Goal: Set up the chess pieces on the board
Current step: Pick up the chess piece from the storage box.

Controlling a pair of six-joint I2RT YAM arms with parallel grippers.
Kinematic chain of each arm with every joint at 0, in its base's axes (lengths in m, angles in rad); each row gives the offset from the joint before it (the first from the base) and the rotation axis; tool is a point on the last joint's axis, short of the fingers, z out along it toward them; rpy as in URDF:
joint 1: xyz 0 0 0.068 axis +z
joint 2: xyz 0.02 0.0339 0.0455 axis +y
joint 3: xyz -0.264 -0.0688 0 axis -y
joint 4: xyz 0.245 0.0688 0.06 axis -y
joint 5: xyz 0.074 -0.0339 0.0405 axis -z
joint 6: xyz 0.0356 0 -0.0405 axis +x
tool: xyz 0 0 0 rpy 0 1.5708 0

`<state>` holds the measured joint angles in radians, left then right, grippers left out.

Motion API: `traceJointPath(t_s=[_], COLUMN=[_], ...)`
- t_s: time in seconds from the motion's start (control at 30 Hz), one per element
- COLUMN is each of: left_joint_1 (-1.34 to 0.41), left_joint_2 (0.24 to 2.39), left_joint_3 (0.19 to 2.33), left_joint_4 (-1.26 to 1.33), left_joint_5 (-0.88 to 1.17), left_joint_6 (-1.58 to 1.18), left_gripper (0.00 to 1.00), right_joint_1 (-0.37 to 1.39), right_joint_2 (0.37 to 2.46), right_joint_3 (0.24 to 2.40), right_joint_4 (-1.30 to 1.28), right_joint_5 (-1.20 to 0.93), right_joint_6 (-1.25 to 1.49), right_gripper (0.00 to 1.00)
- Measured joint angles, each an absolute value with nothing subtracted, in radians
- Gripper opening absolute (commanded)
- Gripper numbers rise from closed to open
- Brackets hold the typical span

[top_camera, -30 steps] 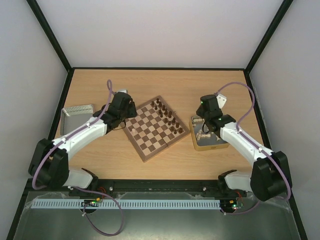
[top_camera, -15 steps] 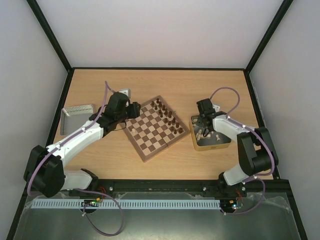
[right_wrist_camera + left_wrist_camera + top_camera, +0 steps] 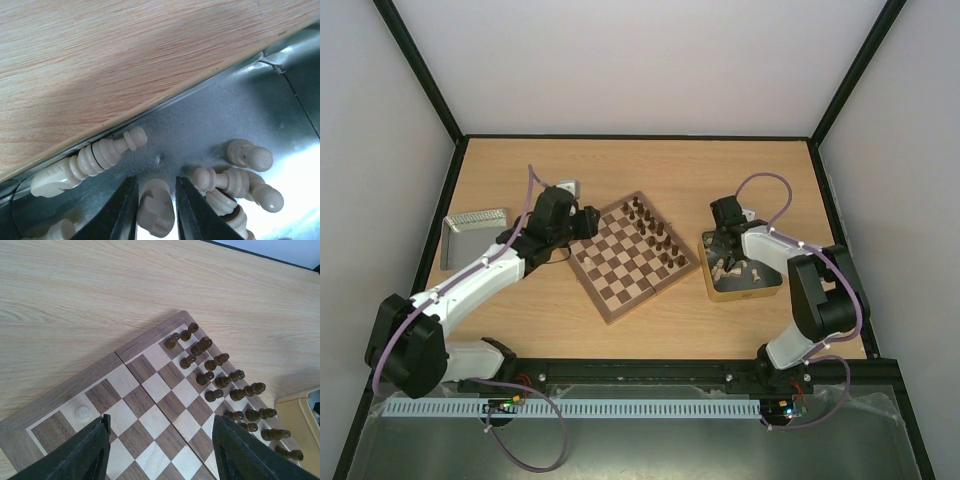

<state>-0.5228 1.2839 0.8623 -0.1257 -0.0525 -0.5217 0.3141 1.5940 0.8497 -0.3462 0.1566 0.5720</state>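
My right claw (image 3: pixel 155 186) pinched one cream chess piece (image 3: pixel 156 214) lying in the tin (image 3: pixel 215 110), ready to lift it. My left claw (image 3: pixel 161 419) hung spread above the board (image 3: pixel 60 399), waiting.

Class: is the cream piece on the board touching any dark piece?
Apart. The left wrist view shows the cream piece near one corner, several bare squares from the dark pieces.
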Motion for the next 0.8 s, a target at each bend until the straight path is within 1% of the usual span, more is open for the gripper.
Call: traceJointPath(t_s=[0.03, 0.27, 0.4, 0.57, 0.67, 0.8], left_joint_1=[-0.523, -0.523, -0.51, -0.435, -0.385, -0.322], left_joint_2=[1.282, 1.258, 1.234, 1.171, 1.105, 1.018], left_joint_3=[0.862, 0.862, 0.864, 0.862, 0.845, 0.796], left_joint_4=[-0.126, -0.129, -0.166, -0.204, -0.202, -0.202], left_joint_5=[-0.052, -0.062, -0.079, -0.079, -0.08, -0.083], left_joint_6=[-0.521, -0.52, -0.544, -0.595, -0.621, -0.65], left_gripper=[0.58, 0.59, 0.59, 0.6, 0.6, 0.6], right_joint_1=[0.314, 0.314, 0.314, 0.325, 0.374, 0.516], right_joint_2=[1.596, 1.584, 1.521, 1.42, 1.406, 1.452], right_joint_3=[0.85, 0.862, 0.889, 0.973, 1.057, 1.188], right_joint_4=[-0.346, -0.356, -0.392, -0.455, -0.489, -0.513], right_joint_5=[0.156, 0.165, 0.169, 0.16, 0.163, 0.163], right_joint_6=[0.569, 0.567, 0.567, 0.567, 0.567, 0.57], right_gripper=[0.14, 0.12, 0.11, 0.11, 0.11, 0.11])
